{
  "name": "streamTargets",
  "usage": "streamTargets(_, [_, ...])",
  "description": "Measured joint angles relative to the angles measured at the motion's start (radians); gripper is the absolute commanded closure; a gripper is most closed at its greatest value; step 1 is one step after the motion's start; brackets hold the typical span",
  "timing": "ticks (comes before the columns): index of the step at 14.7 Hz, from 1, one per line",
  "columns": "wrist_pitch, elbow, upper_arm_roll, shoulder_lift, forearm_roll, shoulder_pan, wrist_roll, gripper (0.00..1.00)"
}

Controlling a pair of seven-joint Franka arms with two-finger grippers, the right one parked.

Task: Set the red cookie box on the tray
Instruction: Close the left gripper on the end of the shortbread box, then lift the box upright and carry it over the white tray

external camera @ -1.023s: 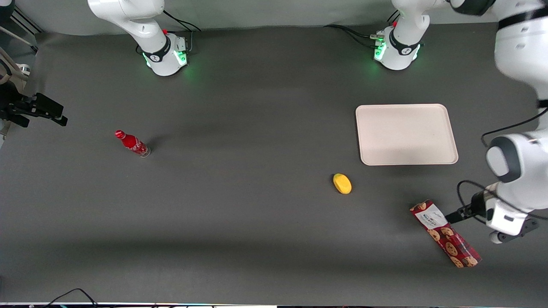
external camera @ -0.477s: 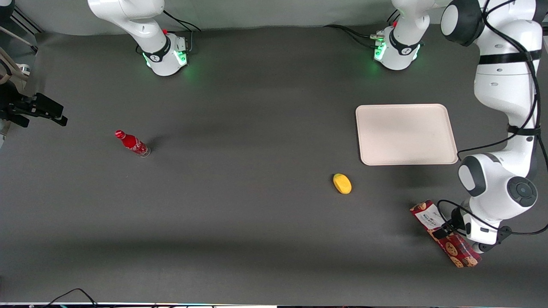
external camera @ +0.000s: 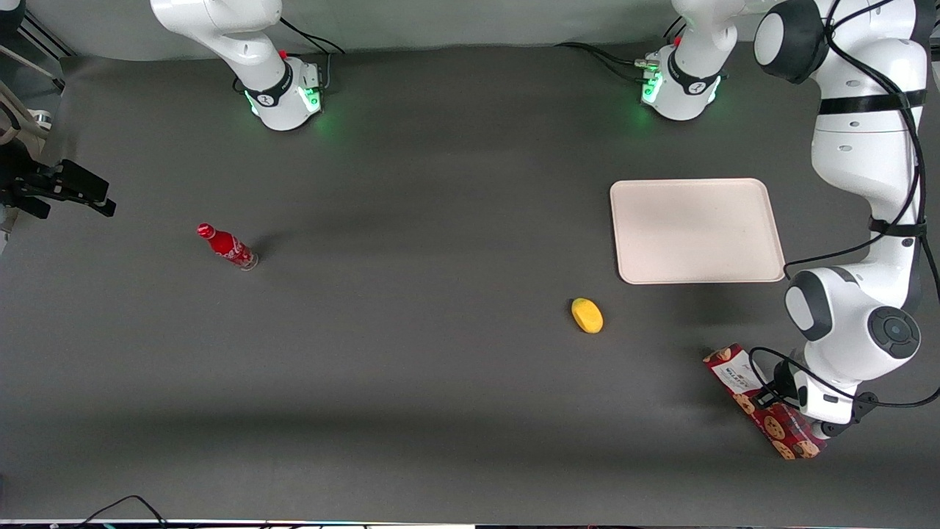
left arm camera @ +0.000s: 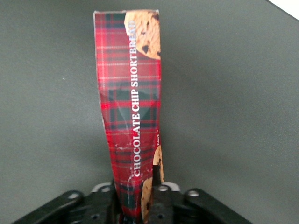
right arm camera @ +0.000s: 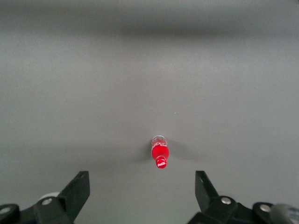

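Dark grey matting covers the whole tabletop [external camera: 440,367]. Nearest the front camera, toward the working arm's end, the red cookie box [external camera: 742,386] stands on its long narrow side on the mat, set at a diagonal. The end effector [external camera: 777,400] is down over the box's middle, its fingers [left arm camera: 161,198] pinching the narrow carton from both sides; the wrist view shows tartan print and the words "chocolate chip shortbread" running away from the grip. A little farther from the camera, a small yellow object [external camera: 587,315] sits alone. Farther still, the cream tray [external camera: 696,230] lies flat, holding nothing, well apart from the box. Toward the parked arm's end stands a red soda bottle [external camera: 227,246].
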Motion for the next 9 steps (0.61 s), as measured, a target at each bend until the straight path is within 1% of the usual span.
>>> streamTargets(2, [-0.073,0.018,0.001,-0.010,0.033,0.001,0.000,1.00])
streamTargets(4, [-0.174,0.032,0.003,-0.053,0.066,0.003,0.000,1.00])
streamTargets(7, [-0.393,0.019,0.005,-0.183,0.116,0.005,0.007,1.00])
streamTargets(9, [-0.484,-0.049,0.005,-0.296,0.140,0.005,0.038,1.00])
